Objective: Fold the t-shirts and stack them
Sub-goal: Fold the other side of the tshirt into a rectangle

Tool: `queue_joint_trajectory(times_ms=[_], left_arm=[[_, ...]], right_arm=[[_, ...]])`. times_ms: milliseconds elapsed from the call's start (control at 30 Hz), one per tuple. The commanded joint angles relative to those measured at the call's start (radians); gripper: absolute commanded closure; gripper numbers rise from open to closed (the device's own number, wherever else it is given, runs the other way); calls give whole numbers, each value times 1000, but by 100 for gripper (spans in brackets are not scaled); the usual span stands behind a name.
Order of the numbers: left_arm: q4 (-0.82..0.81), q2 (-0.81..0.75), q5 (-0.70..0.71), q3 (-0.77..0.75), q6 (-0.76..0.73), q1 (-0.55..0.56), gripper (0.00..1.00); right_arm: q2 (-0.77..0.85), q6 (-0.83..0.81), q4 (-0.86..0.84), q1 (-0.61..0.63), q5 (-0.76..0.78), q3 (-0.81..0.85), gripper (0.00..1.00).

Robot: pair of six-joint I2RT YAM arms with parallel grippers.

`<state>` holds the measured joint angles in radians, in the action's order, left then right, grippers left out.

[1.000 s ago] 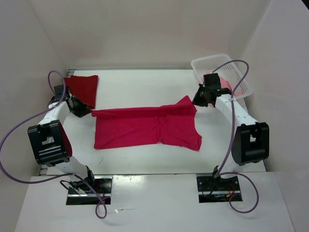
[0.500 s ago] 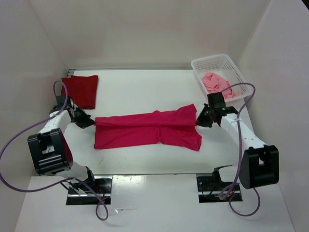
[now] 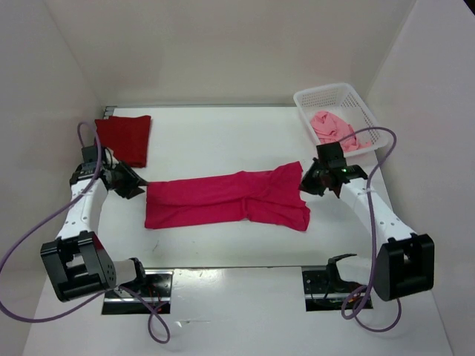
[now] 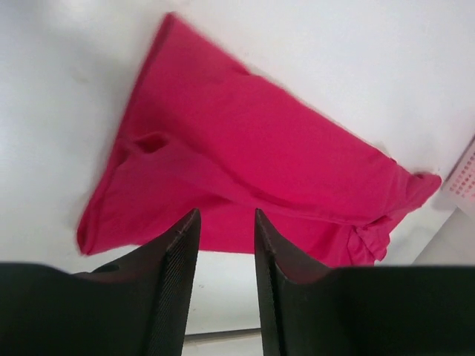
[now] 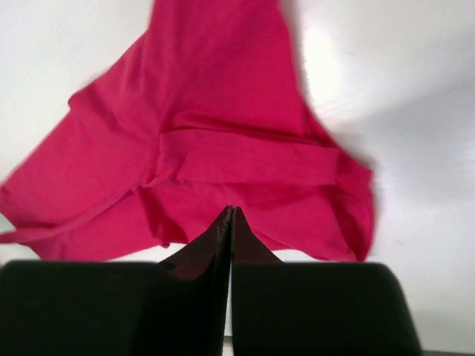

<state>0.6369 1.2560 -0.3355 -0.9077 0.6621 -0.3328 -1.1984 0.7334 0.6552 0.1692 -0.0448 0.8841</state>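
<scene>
The magenta-pink t-shirt (image 3: 226,200) lies flat across the middle of the table, folded lengthwise. My left gripper (image 3: 135,185) sits just off its left edge. In the left wrist view that gripper (image 4: 226,222) is open, with the shirt and bare table showing between the fingers. My right gripper (image 3: 306,180) hovers at the shirt's right edge. In the right wrist view it (image 5: 231,213) is shut, tips in the air above the shirt (image 5: 223,126). The dark red t-shirt (image 3: 126,138) lies folded at the back left. The pale pink t-shirt (image 3: 332,126) is bunched in the basket.
The white lattice basket (image 3: 355,100) stands at the back right corner, just behind my right arm. White walls close in the table on the left, back and right. Purple cables loop off both arms.
Both grippers brought the raised far edge of the magenta-pink shirt down and toward me, folding it. The left gripper then opened and let go; the right stayed shut.
</scene>
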Motion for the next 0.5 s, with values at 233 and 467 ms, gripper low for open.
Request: queue_joint_trajectory(times_ms=[233, 467], left_arm=[[-196, 284, -7, -46, 68, 239, 56], [-200, 275, -7, 85, 68, 190, 58]], right_arm=[[-360, -49, -229, 242, 155, 180, 65], [-443, -60, -258, 274, 164, 214, 54]])
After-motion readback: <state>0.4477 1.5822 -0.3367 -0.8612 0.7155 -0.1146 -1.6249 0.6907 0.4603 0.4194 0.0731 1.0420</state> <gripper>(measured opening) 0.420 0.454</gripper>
